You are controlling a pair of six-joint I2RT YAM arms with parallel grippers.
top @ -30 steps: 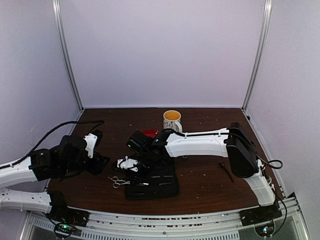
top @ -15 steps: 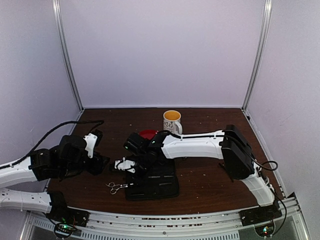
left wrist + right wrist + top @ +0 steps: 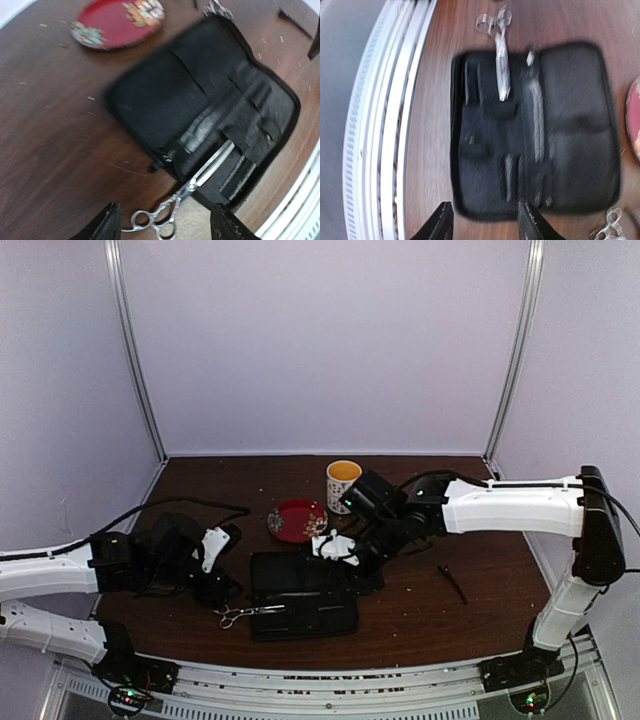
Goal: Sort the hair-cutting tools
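from above, my left tool (image 3: pixel 222 590) hangs left of centre and my right tool (image 3: pixel 345 552) is at the upper right edge of the black zip case (image 3: pixel 300 585). silver scissors (image 3: pixel 240 614) lie at the case's lower left. a black clip (image 3: pixel 452 583) lies on the counter (image 3: pixel 420 615) at right.
left wrist: my fingers are spread, released, either side of the scissors' rings.
right wrist: my fingers are apart, empty, at the bottom of the frame. second scissors (image 3: pixel 610 226) sit lower right.

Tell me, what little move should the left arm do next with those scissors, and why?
Probably lower the left pincer a little and close it on the ring handles of the silver scissors. They lie half on the open black case, with the handles out on the table. The pincer is open, and the handles show between its fingers.
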